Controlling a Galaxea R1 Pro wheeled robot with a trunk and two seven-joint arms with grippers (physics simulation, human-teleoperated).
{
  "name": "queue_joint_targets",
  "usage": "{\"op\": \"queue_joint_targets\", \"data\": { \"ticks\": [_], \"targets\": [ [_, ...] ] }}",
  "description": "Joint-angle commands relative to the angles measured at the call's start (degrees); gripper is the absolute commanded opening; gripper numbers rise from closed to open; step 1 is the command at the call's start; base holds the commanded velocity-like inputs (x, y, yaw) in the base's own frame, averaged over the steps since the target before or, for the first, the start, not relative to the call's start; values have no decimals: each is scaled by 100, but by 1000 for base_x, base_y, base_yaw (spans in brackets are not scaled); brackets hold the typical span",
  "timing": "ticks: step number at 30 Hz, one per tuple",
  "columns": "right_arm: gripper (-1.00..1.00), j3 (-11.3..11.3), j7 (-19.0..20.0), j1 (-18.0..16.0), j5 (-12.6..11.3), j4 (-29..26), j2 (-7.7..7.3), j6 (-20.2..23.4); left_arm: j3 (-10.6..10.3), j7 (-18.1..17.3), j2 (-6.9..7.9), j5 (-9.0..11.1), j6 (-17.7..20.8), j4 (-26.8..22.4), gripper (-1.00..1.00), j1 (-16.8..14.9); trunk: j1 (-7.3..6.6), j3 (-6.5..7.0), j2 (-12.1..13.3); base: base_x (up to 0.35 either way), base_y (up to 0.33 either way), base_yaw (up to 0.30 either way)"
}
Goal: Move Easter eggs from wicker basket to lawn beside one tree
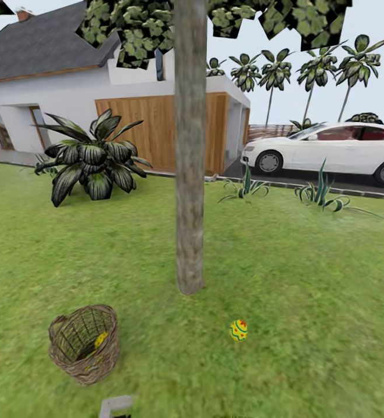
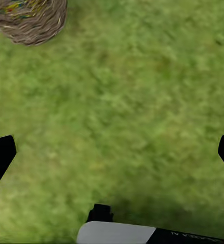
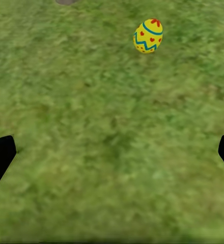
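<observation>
From the head camera we look forward and slightly down across the lawn (image 1: 308, 278), from standing height, facing the tree (image 1: 190, 174) trunk with the house (image 1: 70, 98) and a white car (image 1: 331, 151) far behind. Our left wrist camera points almost straight down at the grass from close above, with the basket (image 2: 28, 20) cut off at one corner of its frame. Our right wrist camera also looks down at close range and takes in one egg (image 3: 148, 36) near its frame edge. We share the basket (image 1: 84, 343) between head and left wrist views, and the egg (image 1: 238, 330) between head and right wrist views.
</observation>
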Motion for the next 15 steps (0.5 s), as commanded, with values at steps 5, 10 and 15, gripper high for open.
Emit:
{"op": "queue_joint_targets", "data": {
  "ticks": [5,10,15],
  "targets": [
    [100,-25,22,-4,-11,3,3,-20,-48,4,3,50,-13,-4,100,-4,2,-31,-13,-93,295,274],
    [100,-21,21,-4,-11,3,3,-20,-48,-4,3,50,-13,-4,100,-4,2,-49,-13,-26,311,274],
    [100,-15,22,-4,-11,3,3,-20,-43,-6,3,50,-13,-4,100,-4,2,-67,-13,22,318,274]
  ]
}}
